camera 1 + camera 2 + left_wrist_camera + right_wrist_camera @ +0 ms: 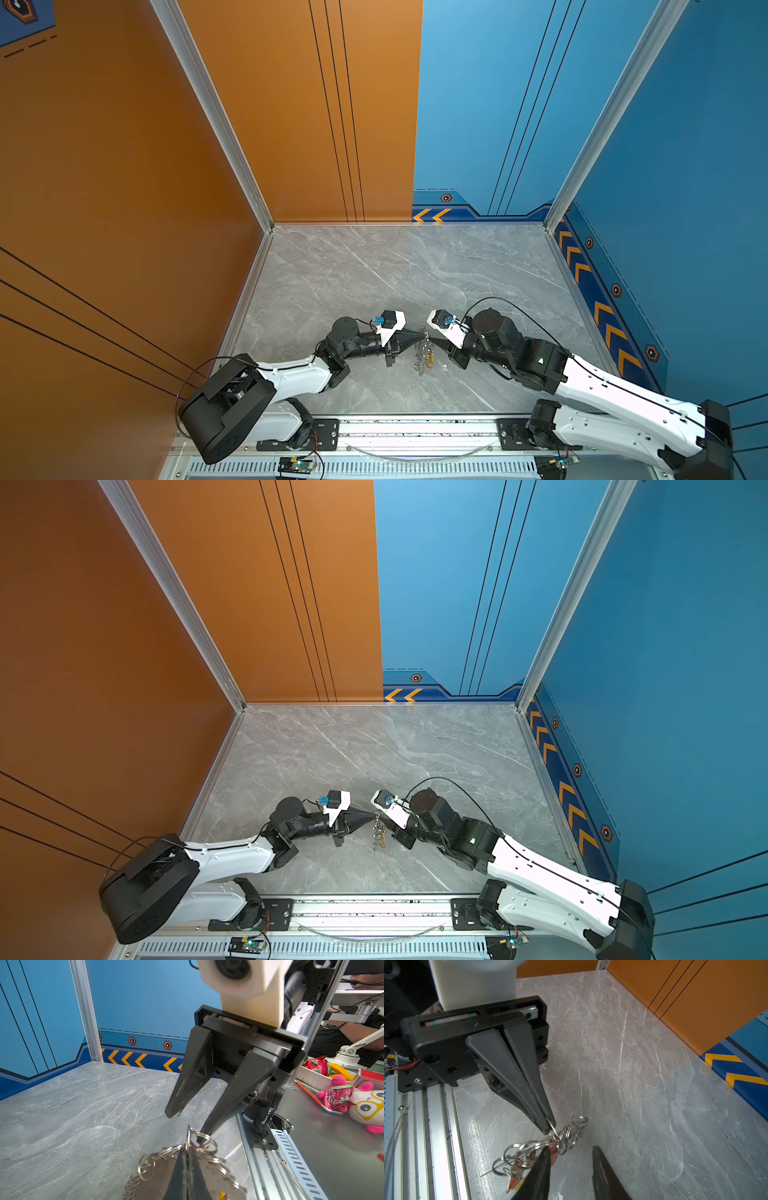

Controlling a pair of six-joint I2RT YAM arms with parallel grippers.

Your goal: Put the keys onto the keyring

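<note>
My left gripper (419, 332) (372, 814) (188, 1150) is shut on a silver keyring (554, 1133) and holds it above the table. A bunch of linked silver rings (572, 1131) (146, 1167) hangs from it. The keys (430, 357) (380, 840) (517, 1183), with red and yellow heads, dangle at the low end of the bunch. My right gripper (433, 341) (384, 818) (571, 1149) is open and faces the left one. One of its fingertips (200, 1139) (546, 1154) rests against the rings beside a red tag (554, 1156). Nothing sits between its jaws.
The grey marble table (374, 270) is walled by orange panels (124, 166) at the left and back and blue ones (685, 166) at the right. An aluminium rail (415, 432) runs along the front edge. Beyond it lie plush toys (353, 1101) and a tray (315, 1078).
</note>
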